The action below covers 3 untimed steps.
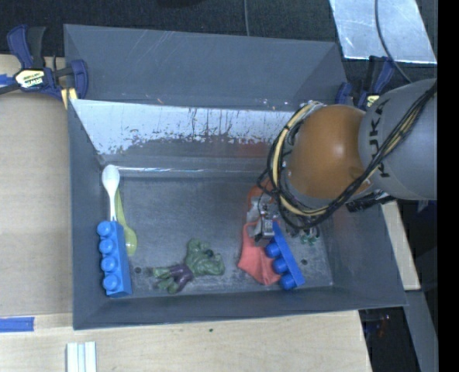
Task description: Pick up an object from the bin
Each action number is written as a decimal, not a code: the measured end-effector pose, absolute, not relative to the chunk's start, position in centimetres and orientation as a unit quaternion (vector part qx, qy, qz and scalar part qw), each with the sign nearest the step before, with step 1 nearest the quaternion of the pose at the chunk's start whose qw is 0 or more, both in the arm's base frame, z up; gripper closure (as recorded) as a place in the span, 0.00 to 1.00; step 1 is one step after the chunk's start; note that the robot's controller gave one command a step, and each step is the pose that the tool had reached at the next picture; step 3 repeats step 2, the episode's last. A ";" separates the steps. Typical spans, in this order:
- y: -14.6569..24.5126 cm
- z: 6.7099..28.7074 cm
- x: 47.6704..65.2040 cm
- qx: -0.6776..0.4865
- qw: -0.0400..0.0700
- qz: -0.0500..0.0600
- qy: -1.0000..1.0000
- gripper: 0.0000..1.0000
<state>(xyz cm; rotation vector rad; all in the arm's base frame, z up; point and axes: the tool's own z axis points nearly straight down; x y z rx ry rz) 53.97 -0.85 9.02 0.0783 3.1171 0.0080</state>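
Step, judged: grasp approach. Gripper (pixel 265 225) low at 4 o'clock of bin (pixel 183 208), over upper end of blue studded brick (pixel 285 263). Red cloth-like piece (pixel 253 263) touches brick at its 9 o'clock. Jaw state: cannot tell. Next calls for secure clench on brick, then clean lift.

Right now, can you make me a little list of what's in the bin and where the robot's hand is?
container: grey metal bin, with a few loose things on its floor
robot hand: gripper, low at the bin's right side
under the gripper: red piece, with the right blue brick lying against it
left side: a white spoon and a yellow-green spoon, beside the left blue brick
front middle: green toy figure with purple bits, lying apart from the rest
held: cannot tell
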 end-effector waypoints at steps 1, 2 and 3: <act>-1.0 13.9 52.9 0.015 0.008 0.002 1.000 1.00; -0.4 21.5 52.4 0.004 0.008 0.002 1.000 1.00; -0.4 21.5 52.4 0.004 0.008 0.002 1.000 1.00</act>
